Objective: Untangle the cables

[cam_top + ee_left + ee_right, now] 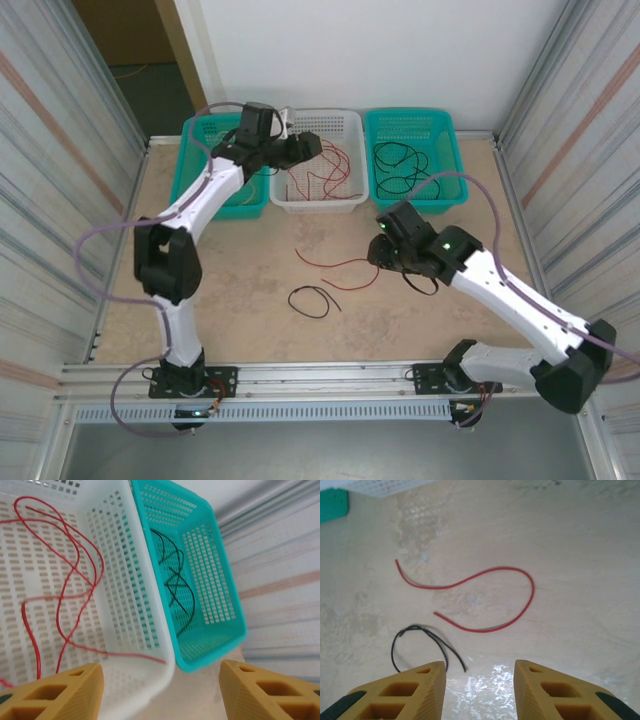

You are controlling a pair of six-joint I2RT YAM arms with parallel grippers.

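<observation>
A loose red cable [340, 266] lies in an S-curve mid-table, with a small black cable loop [310, 289] just in front of it. My right gripper [378, 252] hovers beside them, open and holding nothing; its wrist view has the red cable [532, 587] ahead of the fingertips [405, 695] and the black loop [427, 631] near the left one. My left gripper [308, 148] is open and holds nothing above the white basket [352, 125], where several red cables [75, 570] lie.
A teal basket [440, 135] at the back right holds black cables [175, 585]. Another teal basket [200, 130] stands back left, partly hidden by the left arm. Metal frame walls close both sides.
</observation>
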